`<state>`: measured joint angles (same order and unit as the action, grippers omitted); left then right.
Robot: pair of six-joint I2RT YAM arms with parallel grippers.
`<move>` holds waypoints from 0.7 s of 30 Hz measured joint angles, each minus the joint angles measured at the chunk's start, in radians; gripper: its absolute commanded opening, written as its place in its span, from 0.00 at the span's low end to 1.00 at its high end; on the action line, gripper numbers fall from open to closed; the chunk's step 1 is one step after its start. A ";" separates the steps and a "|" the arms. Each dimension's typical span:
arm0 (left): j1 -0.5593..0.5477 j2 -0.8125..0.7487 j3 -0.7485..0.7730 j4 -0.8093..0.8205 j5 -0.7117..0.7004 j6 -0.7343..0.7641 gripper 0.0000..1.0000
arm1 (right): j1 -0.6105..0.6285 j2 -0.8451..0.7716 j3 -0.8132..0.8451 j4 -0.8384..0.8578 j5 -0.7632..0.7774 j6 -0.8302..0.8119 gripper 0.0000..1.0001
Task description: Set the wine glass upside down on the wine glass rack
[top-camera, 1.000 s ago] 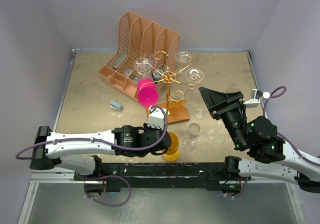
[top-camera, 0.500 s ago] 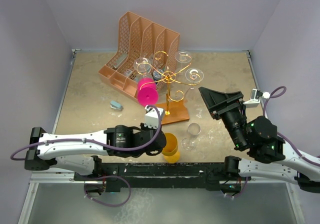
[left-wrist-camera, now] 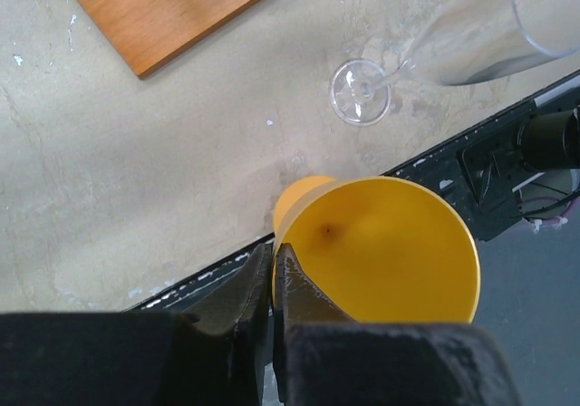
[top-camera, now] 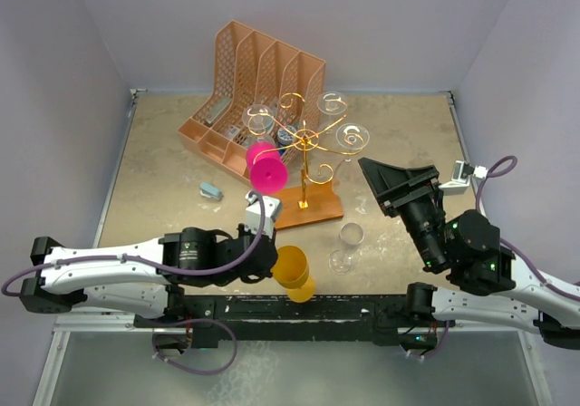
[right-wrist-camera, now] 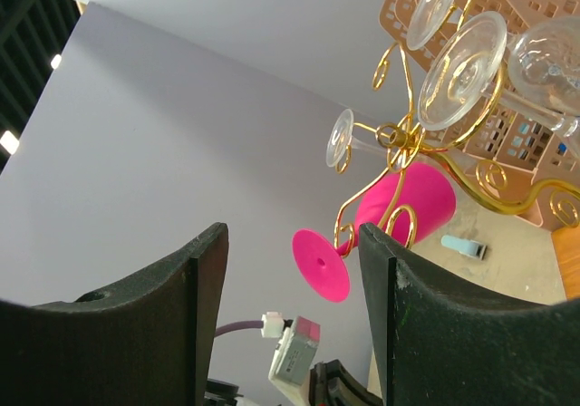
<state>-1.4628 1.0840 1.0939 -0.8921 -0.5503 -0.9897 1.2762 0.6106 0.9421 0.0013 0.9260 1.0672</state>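
Left gripper (left-wrist-camera: 274,265) pinches the yellow wine glass (left-wrist-camera: 390,247) at the surface's near edge, beside an upright clear glass (top-camera: 346,247); right gripper (right-wrist-camera: 292,243) is spread.

**My bench: a robot test cell in a lab**

I work inside a lab enclosure, not a home or kitchen. Plain lavender-grey panel walls (top-camera: 54,107) close off the left, far and right sides of a beige stone-patterned tabletop (top-camera: 163,170). My white-and-black left arm (top-camera: 109,265) and right arm (top-camera: 471,247) are bolted to a black metal rail (top-camera: 299,308) along the near edge, with purple cables (top-camera: 497,164) trailing from them. The props are a staged mix: a peach plastic slotted file organizer (top-camera: 263,62) stands just beside a gold wire glass rack on a brown wooden base (top-camera: 308,139).
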 measured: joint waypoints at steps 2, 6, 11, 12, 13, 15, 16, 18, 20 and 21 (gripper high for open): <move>0.000 -0.031 -0.011 -0.011 0.006 0.006 0.00 | 0.000 0.000 0.000 0.000 0.000 0.000 0.61; 0.000 -0.098 -0.026 -0.022 0.010 0.010 0.00 | 0.000 0.002 0.000 0.002 0.000 0.000 0.61; 0.000 -0.180 -0.027 -0.048 0.002 0.013 0.00 | 0.000 0.017 0.000 0.014 -0.005 -0.017 0.61; 0.000 -0.192 -0.027 -0.053 -0.004 0.013 0.00 | 0.000 0.020 0.000 0.023 -0.010 -0.028 0.61; 0.000 -0.203 -0.027 -0.062 -0.012 0.012 0.00 | 0.000 0.025 0.000 0.036 -0.021 -0.047 0.61; 0.000 -0.222 -0.027 -0.083 -0.035 0.003 0.00 | 0.000 0.040 0.000 0.069 -0.047 -0.097 0.61; 0.000 -0.231 -0.027 -0.098 -0.053 -0.003 0.00 | 0.000 0.049 0.002 0.084 -0.060 -0.123 0.61; 0.000 -0.246 -0.027 -0.119 -0.086 -0.018 0.00 | 0.000 0.085 0.016 0.113 -0.097 -0.189 0.61; 0.000 -0.266 -0.026 -0.137 -0.119 -0.033 0.00 | 0.000 0.142 0.054 0.128 -0.144 -0.254 0.62; 0.000 -0.277 -0.026 -0.145 -0.139 -0.044 0.00 | 0.000 0.178 0.081 0.132 -0.168 -0.286 0.62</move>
<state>-1.4628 0.8070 1.0676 -1.0374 -0.6895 -1.0340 1.2762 0.7883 1.0229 0.1337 0.7578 0.7815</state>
